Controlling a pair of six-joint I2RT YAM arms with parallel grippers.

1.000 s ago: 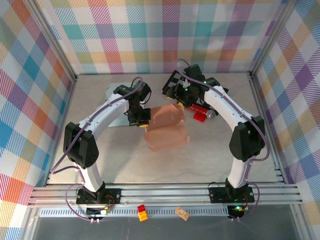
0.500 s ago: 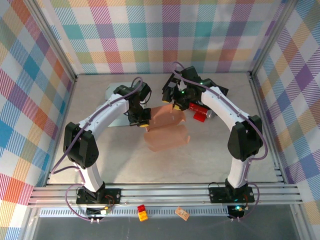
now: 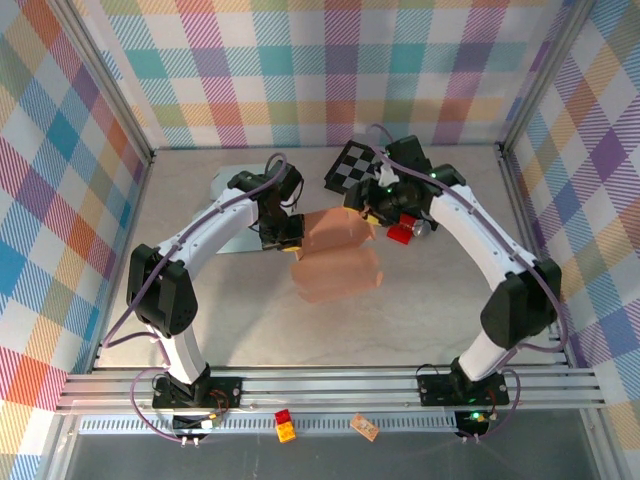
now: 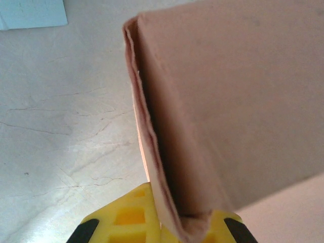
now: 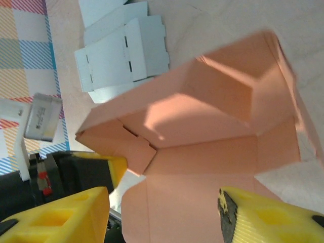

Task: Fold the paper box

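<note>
Change since a second back: the right arm has swung out to the right. Its wrist has pulled off the checkerboard card point(image 3: 355, 165), which now lies partly uncovered at the far side of the table point(image 3: 450, 320). The left arm and the paper box point(image 3: 338, 258) have not shifted.

Box: pink, mid-table, between the two wrists. One panel lies flat on the near side and a raised part stands at the far side. The long axis seems to run near to far, tilted a little to the right, though from the top view this is hard to judge. The right wrist view looks into the open inside of the box point(image 5: 202, 126), with walls folded up and a small flap tucked at the left corner.

Left gripper point(image 3: 283, 235): jaws fully closed, pinching the box's left wall. In the left wrist view the yellow fingers point(image 4: 126, 217) sit on either side of the doubled paper edge point(image 4: 152, 167).

Right gripper point(image 3: 368, 215): about half open at the box's far right corner. Its yellow fingers point(image 5: 61, 212) are spread wide over the flat panel with nothing clamped between them. Contact with the paper cannot be told.

Pale blue flat blanks point(image 5: 121, 50) lie left of the box. A red block point(image 3: 400, 232) is just right of the right gripper.
</note>
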